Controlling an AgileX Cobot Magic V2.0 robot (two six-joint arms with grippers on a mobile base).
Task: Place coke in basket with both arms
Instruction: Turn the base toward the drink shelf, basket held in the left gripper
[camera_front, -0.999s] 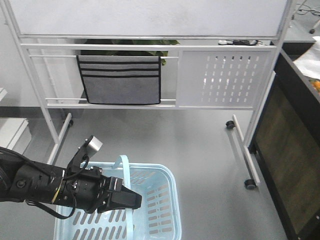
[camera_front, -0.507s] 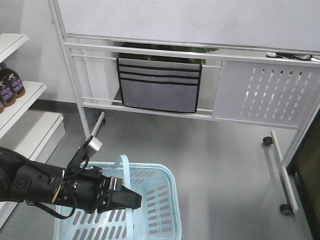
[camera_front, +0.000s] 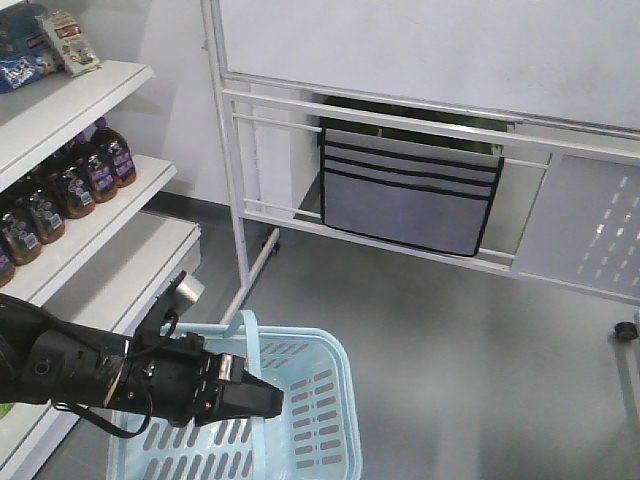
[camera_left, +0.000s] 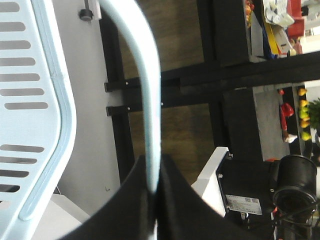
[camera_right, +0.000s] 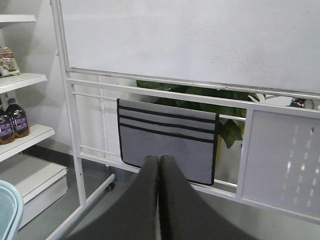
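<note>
Front view: the left gripper (camera_front: 258, 400) reaches out over the basket (camera_front: 338, 372), which sits low at the bottom of the picture, and appears to grip its handle (camera_front: 247, 326), which stands upright. To the left are white shelves (camera_front: 95, 95) with a row of dark bottles (camera_front: 88, 172) and snack packets on the top level. Ahead stands a whiteboard stand (camera_front: 238, 190) with a grey pocket organiser (camera_front: 408, 200) hung on it. The coke is not in this view.

Left wrist view: the left gripper (camera_left: 154, 186) is closed right down on the handle (camera_left: 148, 100), the pale bar pinched between the 2 black fingers. The slotted wall of the basket (camera_left: 31, 100) fills the left side. No coke here either.

Right wrist view: the right gripper (camera_right: 159, 200) is pressed fully shut with nothing between its fingers, pointing at the grey pocket organiser (camera_right: 167, 141) and the plant (camera_right: 227, 127) behind it. A corner of the basket (camera_right: 9, 210) shows at lower left, and 2 dark bottles (camera_right: 12, 122) stand on a shelf. The coke cannot be seen, so its place is unknown.

The step looks like carrying the basket toward the shelves. To do it well, hold the pinch on the handle firm and the basket level, clear of the shelf edge, then part the right fingers before reaching, and pick the red container, not the dark bottles
</note>
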